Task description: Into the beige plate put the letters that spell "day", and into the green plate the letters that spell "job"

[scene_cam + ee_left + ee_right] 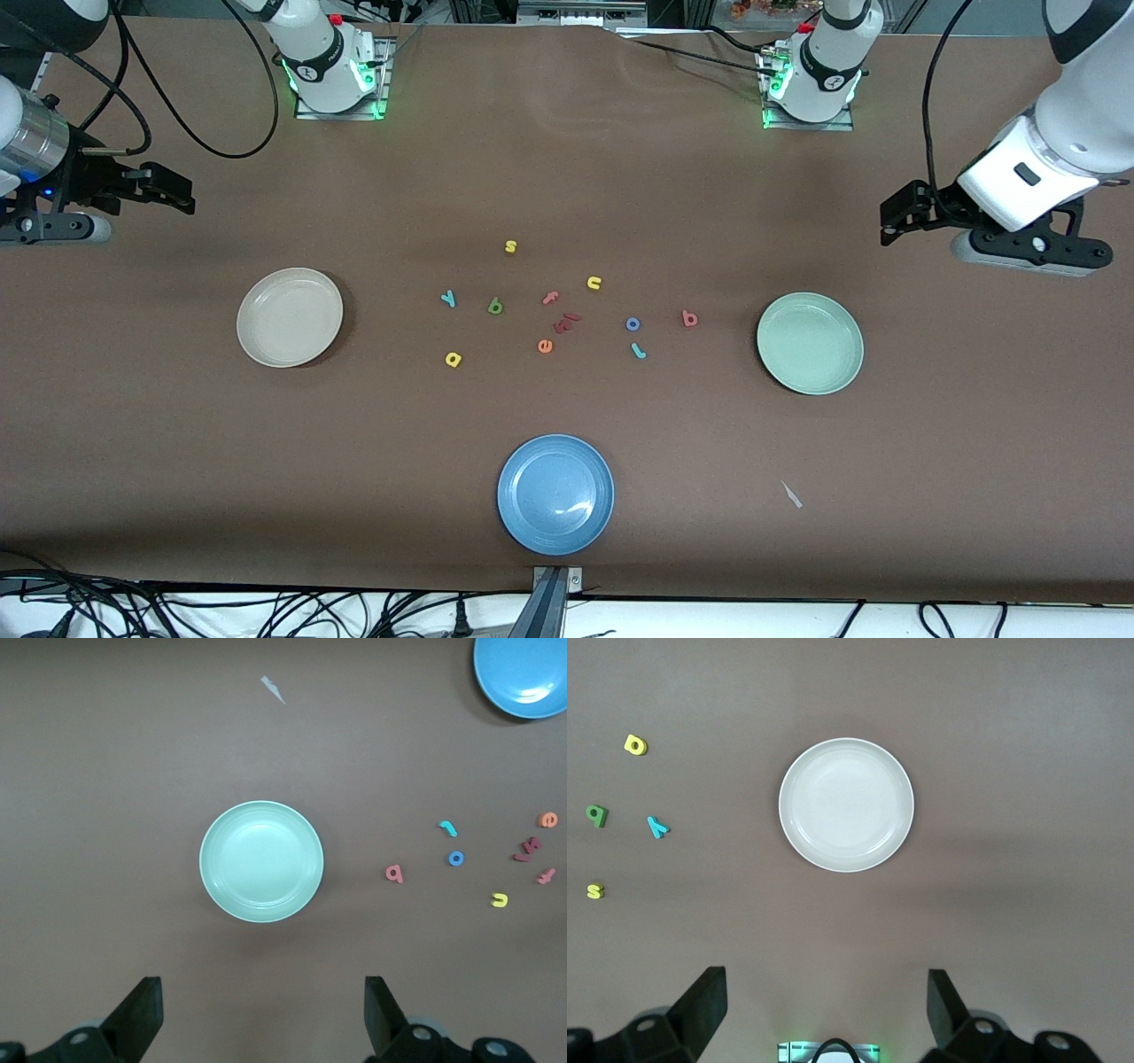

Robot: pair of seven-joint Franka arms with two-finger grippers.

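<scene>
The beige plate lies toward the right arm's end of the worktop, the green plate toward the left arm's, and the day letters and job letters are scattered flat between them, none yet in a plate. The letters are judged very light, soft and thin, so each should probably be pinched across its outer edges. The right pincer and left pincer, both released and empty, are seen whole only from the front, while each wrist view shows just its own finger tips and what lies under them.

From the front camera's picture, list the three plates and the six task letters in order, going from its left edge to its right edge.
beige plate → yellow a → green d → blue plate → salmon-red b → green plate. Left out: teal y beside the a, and blue o and teal j, too close to order.
</scene>
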